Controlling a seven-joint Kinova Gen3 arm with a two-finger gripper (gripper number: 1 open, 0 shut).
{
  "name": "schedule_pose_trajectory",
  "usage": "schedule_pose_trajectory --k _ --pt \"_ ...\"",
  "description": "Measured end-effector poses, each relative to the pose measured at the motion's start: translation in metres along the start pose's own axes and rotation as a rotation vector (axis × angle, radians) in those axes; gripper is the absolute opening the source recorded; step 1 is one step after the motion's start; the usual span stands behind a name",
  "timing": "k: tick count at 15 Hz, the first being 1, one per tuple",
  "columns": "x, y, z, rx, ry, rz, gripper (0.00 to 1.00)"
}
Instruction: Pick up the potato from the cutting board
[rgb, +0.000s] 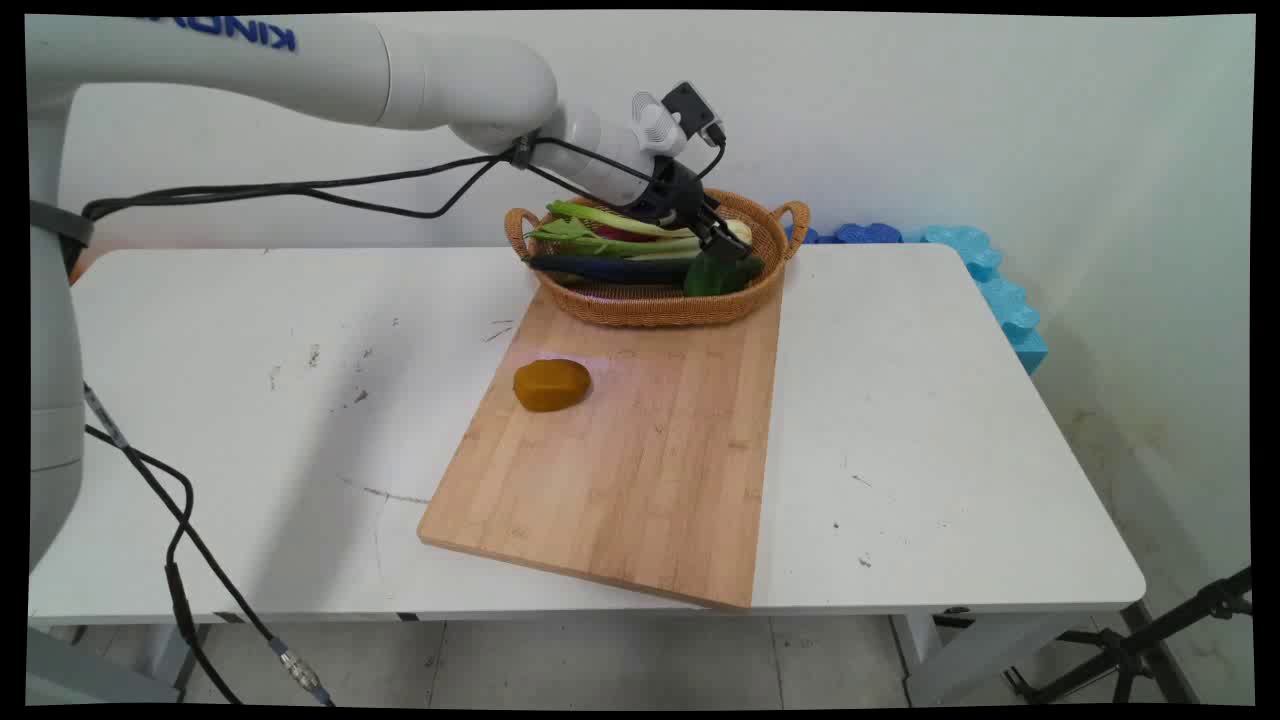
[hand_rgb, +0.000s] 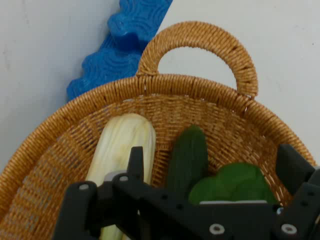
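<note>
So the white Kinova arm (rgb: 300, 60) reaches in from the upper left, stretched out sideways, then the wrist angles down to the right. The black two-finger gripper (rgb: 722, 243) points down and away, fingers (hand_rgb: 295, 167) spread wide apart. Black cables hang off the forearm.

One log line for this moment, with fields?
gripper: open | in: wicker basket | over: green bell pepper, cucumber | board: brown potato

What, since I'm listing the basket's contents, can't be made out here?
Main view: a red item, mostly buried under leafy greens; the gripper covers the basket's right end.
Hand view: lower ends of the pale celery, cucumber and green bell pepper, hidden by the gripper's linkage.
</note>
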Motion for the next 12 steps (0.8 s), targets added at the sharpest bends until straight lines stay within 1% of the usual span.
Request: schedule_pose_trajectory --k 4,12 --pt "0.003 0.001 -0.011 -0.001 0.005 0.008 1.0" --pt "-0.005 0.011 -0.06 -0.009 -0.018 0.024 1.0"
